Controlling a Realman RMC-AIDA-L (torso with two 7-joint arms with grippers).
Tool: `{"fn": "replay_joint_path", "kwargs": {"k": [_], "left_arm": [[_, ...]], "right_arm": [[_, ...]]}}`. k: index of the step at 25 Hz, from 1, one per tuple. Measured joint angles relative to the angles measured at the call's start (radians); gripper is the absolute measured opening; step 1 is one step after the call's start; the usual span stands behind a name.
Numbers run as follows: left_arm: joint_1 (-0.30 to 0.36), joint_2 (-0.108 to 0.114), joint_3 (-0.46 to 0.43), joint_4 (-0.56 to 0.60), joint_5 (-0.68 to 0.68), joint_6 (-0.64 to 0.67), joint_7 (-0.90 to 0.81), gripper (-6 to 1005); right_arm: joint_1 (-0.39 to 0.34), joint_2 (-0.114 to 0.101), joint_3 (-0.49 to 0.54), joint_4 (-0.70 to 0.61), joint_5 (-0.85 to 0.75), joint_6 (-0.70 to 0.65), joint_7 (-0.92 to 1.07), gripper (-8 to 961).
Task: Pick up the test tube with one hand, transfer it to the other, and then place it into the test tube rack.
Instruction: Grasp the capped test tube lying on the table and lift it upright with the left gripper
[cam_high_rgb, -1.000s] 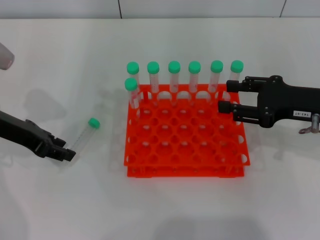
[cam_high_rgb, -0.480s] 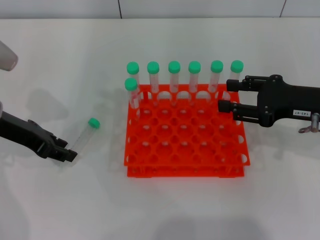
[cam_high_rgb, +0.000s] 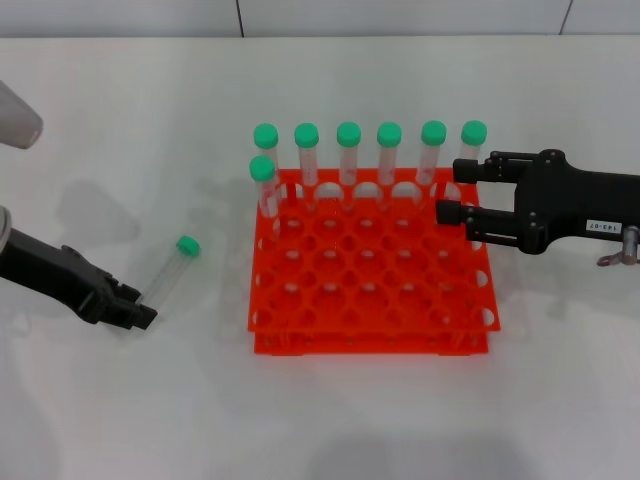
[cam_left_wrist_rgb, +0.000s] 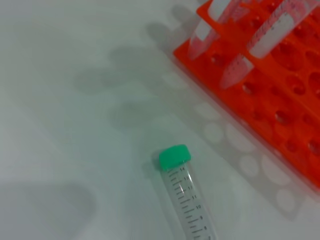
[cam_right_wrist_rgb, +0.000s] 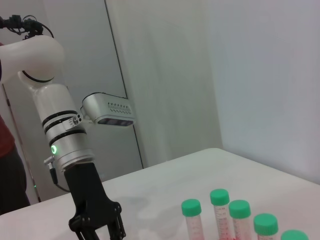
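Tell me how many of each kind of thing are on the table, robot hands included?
Test tubes standing in the test tube rack: 7
Test tube lying on the table: 1
Orange test tube rack: 1
Grippers: 2, the left gripper and the right gripper
Total: 11

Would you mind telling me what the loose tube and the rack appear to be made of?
Tube: likely clear plastic, since printed gradations show on a see-through wall; its green cap looks like matte moulded plastic. Rack: probably glossy orange plastic, with uniform colour and moulded round holes.
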Motion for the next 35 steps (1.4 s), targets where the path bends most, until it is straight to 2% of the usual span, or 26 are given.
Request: {"fn": "replay_joint_path", "kwargs": {"k": [28,35], "left_arm": [[0.001,0.0,0.01,-0.002,0.0,-0.027,0.0,260],[0.002,0.001,0.01,-0.002,0.0,-0.028,0.0,264]], "right_arm": [[0.0,0.0,0.0,-0.005,0.001,0.011,0.0,573],[0.0,0.0,0.0,-0.008,0.001,0.011,0.0,573]]}}
